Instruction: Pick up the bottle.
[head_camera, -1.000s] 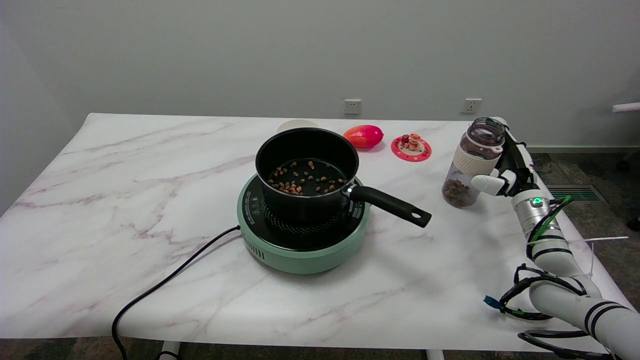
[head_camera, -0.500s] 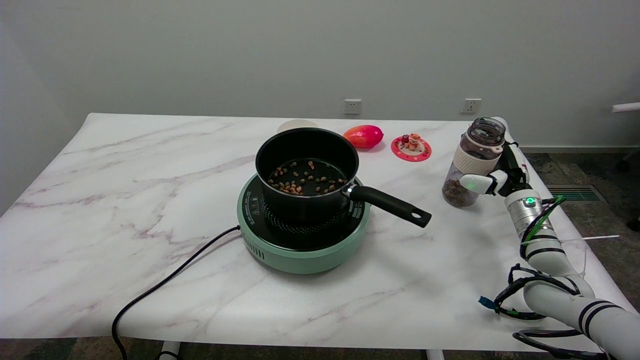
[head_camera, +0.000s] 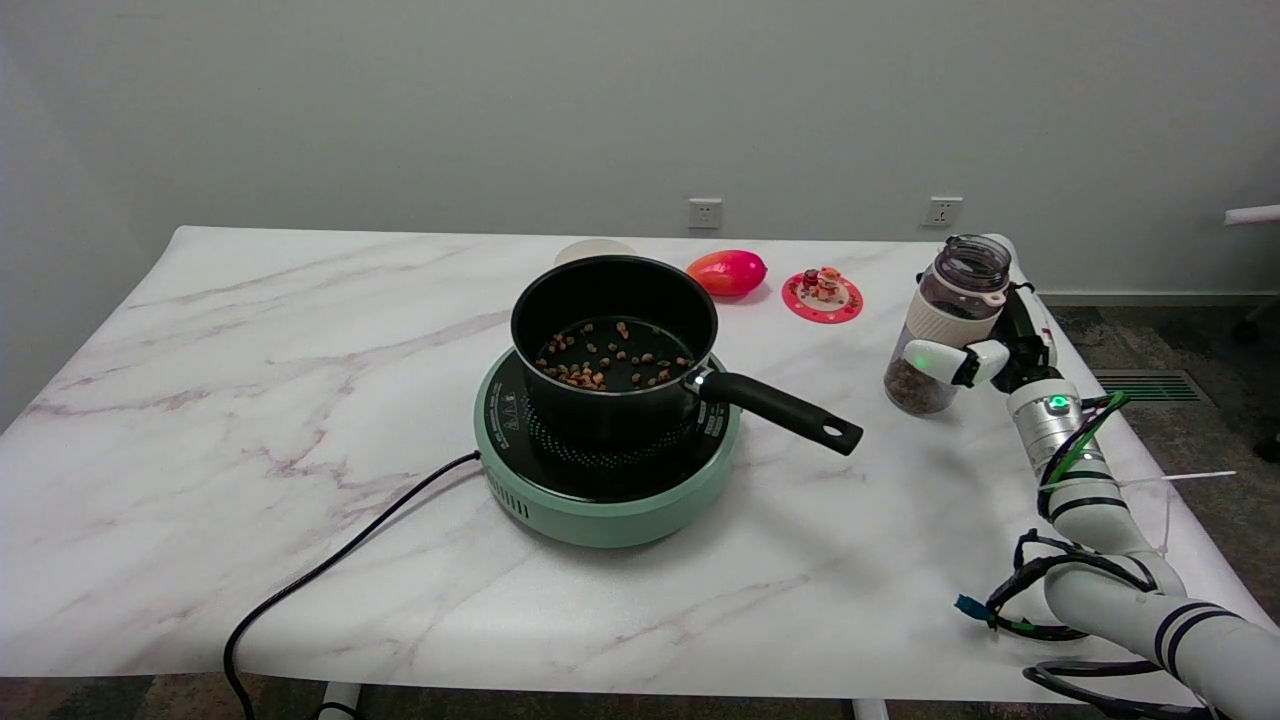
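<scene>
White marble-patterned tabletop (head_camera: 250, 420) under a plain grey wall carries everything, and the bottle (head_camera: 945, 325) stands near its right edge, well apart from the black saucepan (head_camera: 615, 340) on the green induction hob (head_camera: 600, 500). Relative to the right hand (head_camera: 995, 345), the bottle lies immediately to the left in the picture, pressed into the hand's hollow; a white fingertip (head_camera: 925, 357) crosses the front of the bottle's lower body, and the rest of the hand sits behind and to the right of it. The hand looks wrapped partway round the bottle with its fingers curled in, though whether the grasp is firm I cannot tell, since the far fingers are hidden. The bottle's long axis is upright, tipped slightly toward the right at the top, and its base appears to rest on the table. It is clear smoky plastic with a wide open mouth, a cream band below the neck, and a layer of brown pellets in the bottom. My judgement is that the coming lift runs straight up along that axis.
</scene>
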